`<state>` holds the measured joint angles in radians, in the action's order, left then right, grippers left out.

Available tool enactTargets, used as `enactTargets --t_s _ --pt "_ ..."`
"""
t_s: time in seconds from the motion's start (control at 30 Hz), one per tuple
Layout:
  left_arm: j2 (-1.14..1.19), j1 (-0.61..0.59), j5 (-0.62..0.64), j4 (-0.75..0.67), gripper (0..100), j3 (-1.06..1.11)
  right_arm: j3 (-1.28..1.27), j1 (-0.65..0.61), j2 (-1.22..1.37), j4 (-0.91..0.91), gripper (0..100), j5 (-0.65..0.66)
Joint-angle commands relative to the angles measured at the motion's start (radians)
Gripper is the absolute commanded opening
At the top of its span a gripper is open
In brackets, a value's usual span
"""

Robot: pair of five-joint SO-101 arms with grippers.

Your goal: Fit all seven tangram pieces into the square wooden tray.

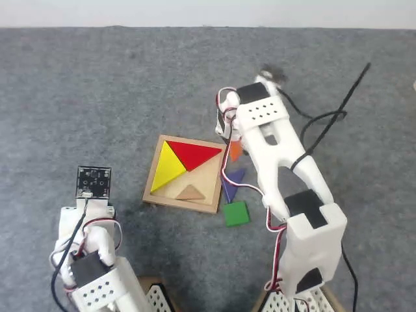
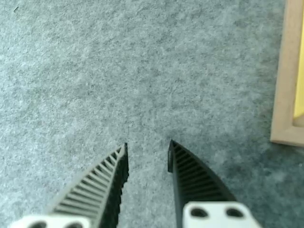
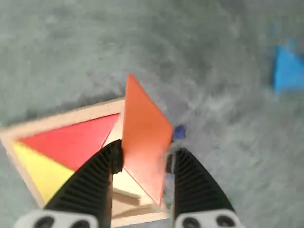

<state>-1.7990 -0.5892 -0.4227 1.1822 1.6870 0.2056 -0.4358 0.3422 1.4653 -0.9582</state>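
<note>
Orange piece point(image 3: 142, 126), gripped in right tool point(image 3: 145, 157)

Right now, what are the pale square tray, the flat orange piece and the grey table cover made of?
Pale square tray: looks like bare light wood, matte, with a raised frame.
Flat orange piece: probably painted wood, smooth even colour, though unsure.
Grey table cover: fuzzy felt or carpet, speckled fibres.

Probably felt table point(image 1: 97, 84): tray point(image 1: 207, 177), green square point(image 1: 236, 213)
</note>
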Motion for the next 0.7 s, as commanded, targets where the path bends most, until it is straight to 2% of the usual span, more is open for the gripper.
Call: enactTargets --t_s 0.0,0.23,0.37,0.67 --pt "-0.017 0.005 -0.008 0.002 13 -0.004 -0.02 0.018 -0.031 -0.028 0.6 -0.126" --pt "-0.017 0.005 -0.008 0.002 13 -0.004 -0.118 0.013 -0.039 -0.091 0.6 -0.123" --pt "-0.017 0.005 -0.008 0.002 13 -0.004 -0.155 0.007 -0.041 -0.139 0.6 -0.064" --pt "-0.017 0.005 -0.008 0.002 13 -0.004 -0.169 -0.022 -0.042 -0.196 0.6 -0.061"
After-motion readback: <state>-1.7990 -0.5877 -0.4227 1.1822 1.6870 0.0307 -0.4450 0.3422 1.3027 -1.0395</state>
